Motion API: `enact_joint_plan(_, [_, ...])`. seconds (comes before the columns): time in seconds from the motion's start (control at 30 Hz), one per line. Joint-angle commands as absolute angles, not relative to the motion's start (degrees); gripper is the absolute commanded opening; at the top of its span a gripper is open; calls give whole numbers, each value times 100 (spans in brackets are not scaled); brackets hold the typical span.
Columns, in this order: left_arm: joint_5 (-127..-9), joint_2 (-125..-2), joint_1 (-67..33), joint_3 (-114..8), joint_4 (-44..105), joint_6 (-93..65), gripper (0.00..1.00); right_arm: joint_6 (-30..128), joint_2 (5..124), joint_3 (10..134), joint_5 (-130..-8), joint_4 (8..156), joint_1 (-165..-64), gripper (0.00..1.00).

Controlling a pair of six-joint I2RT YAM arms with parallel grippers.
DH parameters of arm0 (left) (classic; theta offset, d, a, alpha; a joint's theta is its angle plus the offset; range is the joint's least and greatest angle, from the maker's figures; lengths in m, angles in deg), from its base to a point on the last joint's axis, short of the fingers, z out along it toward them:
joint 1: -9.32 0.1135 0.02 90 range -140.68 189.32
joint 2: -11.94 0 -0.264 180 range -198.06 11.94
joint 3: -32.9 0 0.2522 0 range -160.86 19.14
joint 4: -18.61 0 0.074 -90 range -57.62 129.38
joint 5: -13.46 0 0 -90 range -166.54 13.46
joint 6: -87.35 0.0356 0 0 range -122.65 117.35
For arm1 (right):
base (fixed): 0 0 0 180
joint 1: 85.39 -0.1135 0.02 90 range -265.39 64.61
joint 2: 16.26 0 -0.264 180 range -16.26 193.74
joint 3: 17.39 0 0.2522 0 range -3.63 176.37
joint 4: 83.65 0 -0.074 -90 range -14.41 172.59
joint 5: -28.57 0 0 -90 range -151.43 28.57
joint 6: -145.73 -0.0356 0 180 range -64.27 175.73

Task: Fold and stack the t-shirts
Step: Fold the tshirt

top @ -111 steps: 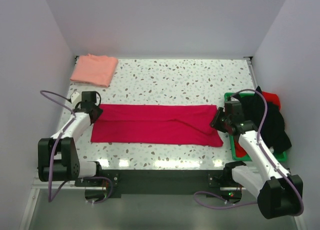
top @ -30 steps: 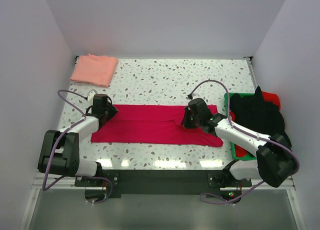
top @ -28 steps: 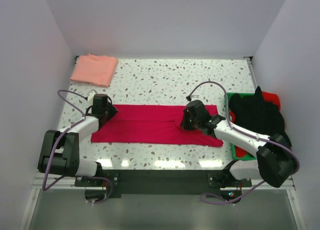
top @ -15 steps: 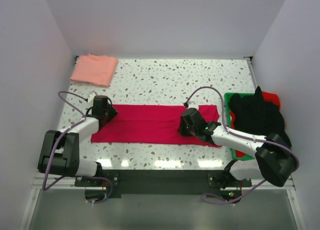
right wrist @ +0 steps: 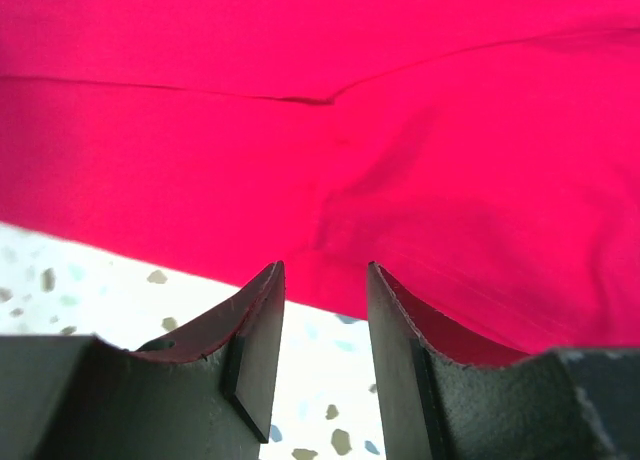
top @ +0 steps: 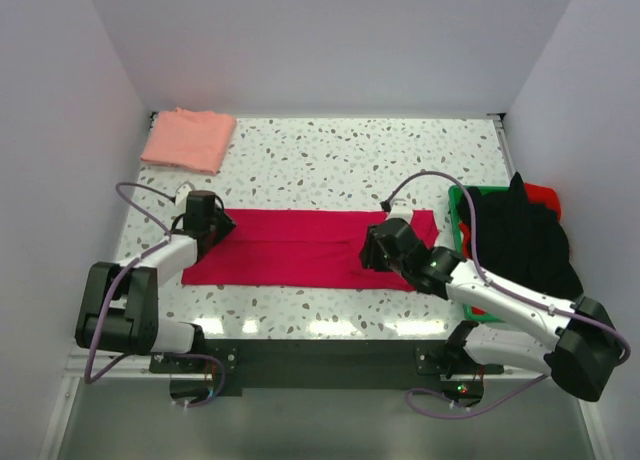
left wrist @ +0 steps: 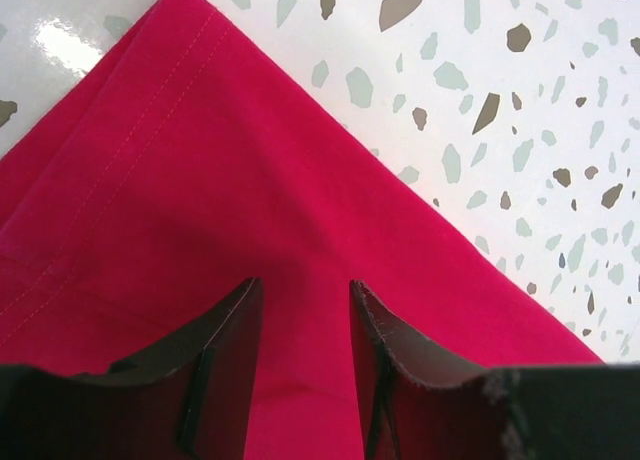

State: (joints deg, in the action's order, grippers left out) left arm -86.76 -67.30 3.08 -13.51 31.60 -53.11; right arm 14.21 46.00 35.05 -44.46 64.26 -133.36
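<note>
The crimson-red t-shirt (top: 290,248) lies flat on the speckled table as a long folded strip, running left to right. The salmon-pink t-shirt (top: 187,140) rests folded at the back left corner. My left gripper (top: 222,224) is over the red shirt's far left corner, open. In the left wrist view, red cloth (left wrist: 200,180) lies under the spread jaws of that gripper (left wrist: 300,295) with nothing pinched. My right gripper (top: 368,252) is open over the shirt's near edge, right of middle. In the right wrist view its jaws (right wrist: 325,275) frame the red hem (right wrist: 300,80) and bare table.
A green tray (top: 459,195) stands at the right edge, holding a heap of black cloth (top: 520,235) and a bit of red cloth (top: 545,193). White walls close in the table on three sides. Speckled tabletop (top: 350,160) shows behind the red shirt.
My right gripper has opened a little wider and has moved left toward the middle of the table. The left arm has moved right and slightly down.
</note>
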Motion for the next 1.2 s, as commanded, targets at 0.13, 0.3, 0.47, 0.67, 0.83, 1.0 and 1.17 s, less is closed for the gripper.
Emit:
enact_joint_plan(0.13, [-8787, -6313, 19, -1172, 3097, -5363, 42, 1222, 5264, 4076, -3655, 5481, -12681, 41])
enact_joint_plan(0.3, [-9060, -6356, -526, -1022, 3114, -5459, 38, 1441, 5765, 3970, -4376, 5999, -11644, 41])
enact_joint_plan(0.47, [-9358, -6619, -1035, -978, 3193, -5573, 32, 1538, 6529, 4251, -4631, 6219, -11265, 40])
enact_joint_plan(0.67, [-9491, -6848, -1422, -969, 3229, -5670, 28, 1740, 7628, 4795, -5000, 6457, -10825, 41])
enact_joint_plan(0.83, [-9421, -6927, -1625, -961, 3229, -5723, 28, 2179, 8899, 5954, -5106, 6177, -10491, 41])
enact_joint_plan(1.0, [-9298, -7041, -1985, -960, 3229, -5898, 27, 2733, 10290, 8072, -4948, 5658, -10491, 42])
enact_joint_plan(1.17, [-9062, -7094, -2600, -934, 3229, -6478, 26, 3418, 11862, 10327, -5097, 5289, -10482, 43])
